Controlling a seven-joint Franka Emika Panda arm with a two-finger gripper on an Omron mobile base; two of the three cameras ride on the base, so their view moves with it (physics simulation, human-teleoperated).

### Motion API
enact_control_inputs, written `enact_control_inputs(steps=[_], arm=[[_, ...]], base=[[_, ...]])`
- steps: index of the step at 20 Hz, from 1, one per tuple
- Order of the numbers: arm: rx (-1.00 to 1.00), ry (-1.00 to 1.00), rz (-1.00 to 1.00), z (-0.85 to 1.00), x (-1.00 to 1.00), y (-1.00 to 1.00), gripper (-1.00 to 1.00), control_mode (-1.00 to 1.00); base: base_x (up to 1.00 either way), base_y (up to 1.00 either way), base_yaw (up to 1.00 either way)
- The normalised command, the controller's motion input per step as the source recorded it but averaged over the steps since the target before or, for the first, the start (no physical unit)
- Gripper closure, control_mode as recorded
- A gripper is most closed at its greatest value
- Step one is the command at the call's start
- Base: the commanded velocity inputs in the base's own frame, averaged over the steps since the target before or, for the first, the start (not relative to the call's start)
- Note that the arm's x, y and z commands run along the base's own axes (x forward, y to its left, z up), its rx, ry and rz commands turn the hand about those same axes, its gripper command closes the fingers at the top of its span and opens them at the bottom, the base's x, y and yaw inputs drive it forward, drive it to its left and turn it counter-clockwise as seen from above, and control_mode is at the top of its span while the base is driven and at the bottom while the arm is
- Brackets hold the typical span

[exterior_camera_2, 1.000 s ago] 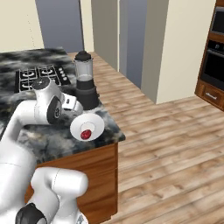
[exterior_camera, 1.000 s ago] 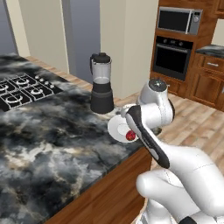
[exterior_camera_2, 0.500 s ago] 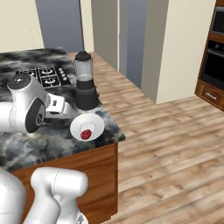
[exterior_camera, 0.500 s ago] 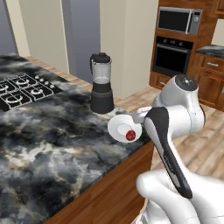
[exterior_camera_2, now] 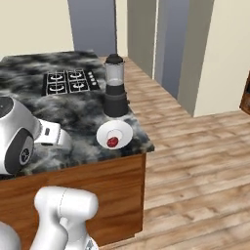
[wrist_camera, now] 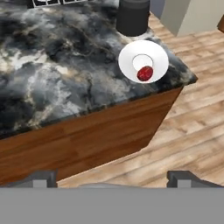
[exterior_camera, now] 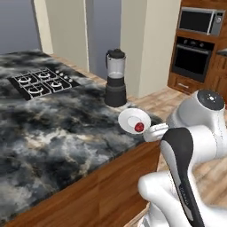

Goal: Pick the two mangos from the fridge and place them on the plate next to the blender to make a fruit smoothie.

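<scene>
Hand view: red mango (wrist_camera: 145, 73) on plate (wrist_camera: 157, 52), near blender (wrist_camera: 132, 17) at bench (wrist_camera: 57, 78) corner. Claw (wrist_camera: 113, 177) wide open, empty. Orange mango left to fetch from fridge.

1. One deep red mango (exterior_camera: 139, 127) (exterior_camera_2: 113, 142) (wrist_camera: 145, 73), lying on the plate.
2. One white plate (exterior_camera: 128, 116) (exterior_camera_2: 123, 131) (wrist_camera: 159, 57).
3. One blender (exterior_camera: 115, 78) (exterior_camera_2: 115, 86) (wrist_camera: 132, 16).
4. One gas hob (exterior_camera: 42, 81) (exterior_camera_2: 70, 81) with four burners.
5. One built-in oven (exterior_camera: 191, 58).
6. One microwave (exterior_camera: 200, 20) above it.
7. One marble counter (exterior_camera: 48, 128) (exterior_camera_2: 78, 117) (wrist_camera: 57, 74).
</scene>
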Motion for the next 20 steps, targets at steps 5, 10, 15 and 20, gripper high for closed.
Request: enact_control_inputs(steps=[5, 10, 15, 20], arm=[[0.0, 0.0, 0.0, 0.0, 0.0, 0.0, -1.0, 1.0], [0.0, 0.0, 0.0, 0.0, 0.0, 0.0, -1.0, 1.0], [0.0, 0.0, 0.0, 0.0, 0.0, 0.0, -1.0, 1.0], [0.0, 0.0, 0.0, 0.0, 0.0, 0.0, -1.0, 1.0]], base=[[-0.7, 0.78, 0.83], [-0.3, 1.0, 0.69], [0.01, 1.0, 0.37], [0.43, 1.0, 0.11]])
